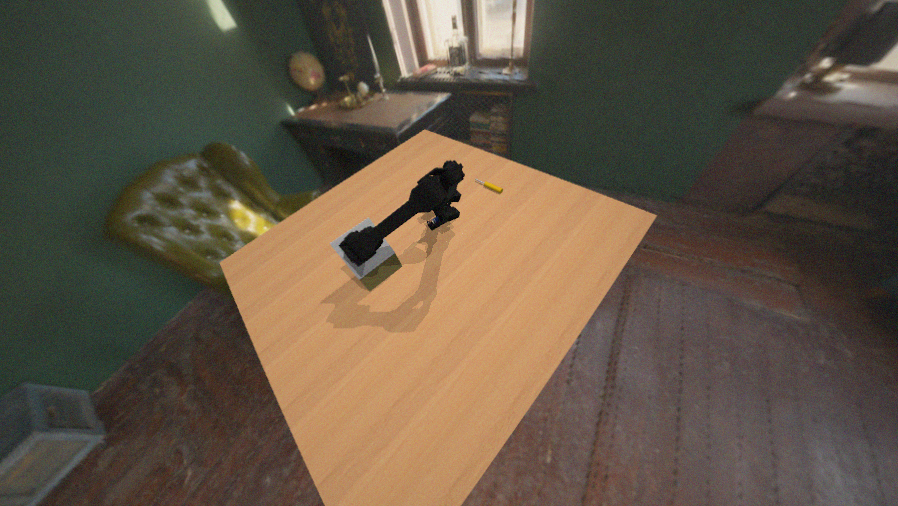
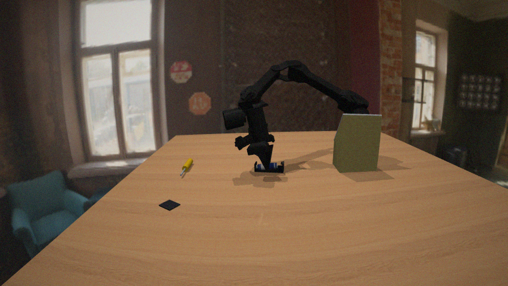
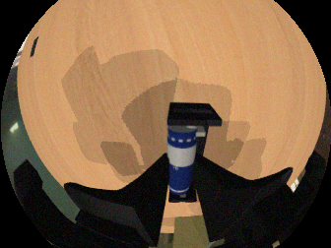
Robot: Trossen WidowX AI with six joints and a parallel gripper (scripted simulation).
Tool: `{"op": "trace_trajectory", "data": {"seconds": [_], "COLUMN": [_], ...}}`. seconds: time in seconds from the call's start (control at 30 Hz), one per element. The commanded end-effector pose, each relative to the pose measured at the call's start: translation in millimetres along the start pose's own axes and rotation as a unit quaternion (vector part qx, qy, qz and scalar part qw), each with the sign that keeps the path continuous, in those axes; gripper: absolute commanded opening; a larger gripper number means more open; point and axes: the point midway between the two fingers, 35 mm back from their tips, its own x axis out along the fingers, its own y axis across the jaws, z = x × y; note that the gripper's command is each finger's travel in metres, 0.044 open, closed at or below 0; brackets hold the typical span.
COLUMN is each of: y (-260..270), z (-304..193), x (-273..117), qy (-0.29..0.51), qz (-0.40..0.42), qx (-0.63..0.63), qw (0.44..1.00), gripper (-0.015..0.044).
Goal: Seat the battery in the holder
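Your gripper clamped on battery, fingers either side of blue-and-white body. Battery lies low inside black holder on table, lengthwise. Holder's near end hidden behind fingers in wrist view; spring and lip too small for you to make out. In top view arm covers most of holder. Yellow screwdriver well left; small black square nearer; green block right.
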Motion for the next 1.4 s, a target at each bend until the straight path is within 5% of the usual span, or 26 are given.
{"op": "trace_trajectory", "data": {"seconds": [0.0,1.37], "y": [-2.0,-5.0], "z": [1.8,-6.1], "x": [1.4,4.4], "qy": [-0.011,-0.079], "qz": [-0.002,0.003], "qx": [0.004,0.002], "qw": [1.000,0.997], "gripper": [0.0062,0.0062]}}
